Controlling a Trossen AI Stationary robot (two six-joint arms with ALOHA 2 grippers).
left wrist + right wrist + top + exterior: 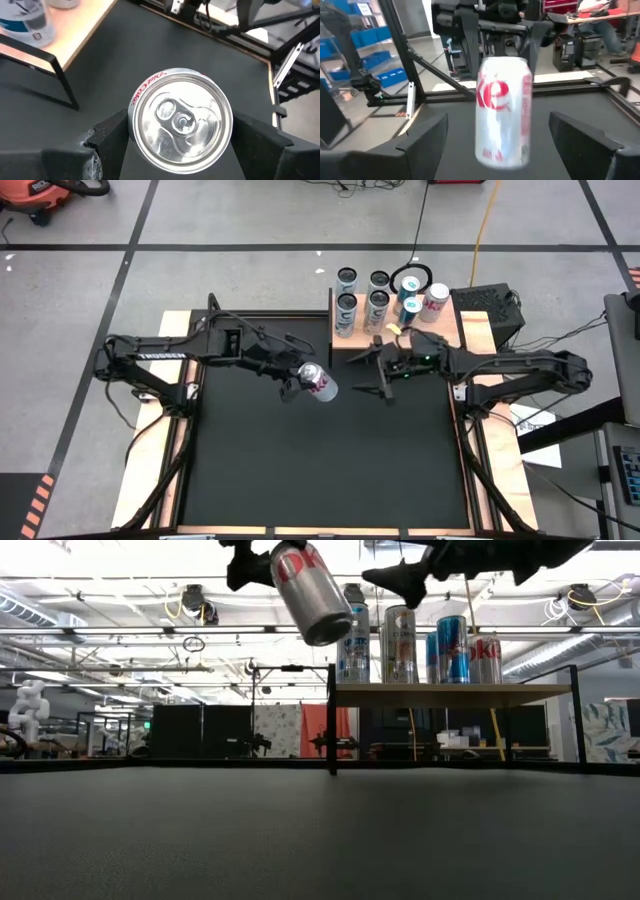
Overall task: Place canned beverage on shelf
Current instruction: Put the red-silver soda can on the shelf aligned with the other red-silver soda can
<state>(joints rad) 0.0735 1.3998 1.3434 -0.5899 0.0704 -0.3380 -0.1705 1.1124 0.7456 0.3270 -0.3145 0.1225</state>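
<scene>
A silver Diet Coke can (320,383) hangs over the black mat (320,470), held by my left gripper (298,381), which is shut on it. It also shows in the low view (312,592) and the right wrist view (502,110). My right gripper (374,373) is open and empty just right of the can, facing it, with its fingers (425,137) apart and not touching it. The light-wood shelf (445,340) stands at the mat's far edge on black legs (331,720), with several cans (378,300) upright on it. My left gripper pinches the can's round side wall near its top end (137,125) between its two fingers (107,135). The fingers come from the table's left, slanting down. The can's lid (180,120) faces the wrist. The can is lifted clear of the mat, tilted, with its base (330,632) lowest.
A black box (487,305) with cables sits right of the shelf, and a tape roll (411,278) lies behind it. The mat's near half is open. Wooden table borders (175,460) flank the mat.
</scene>
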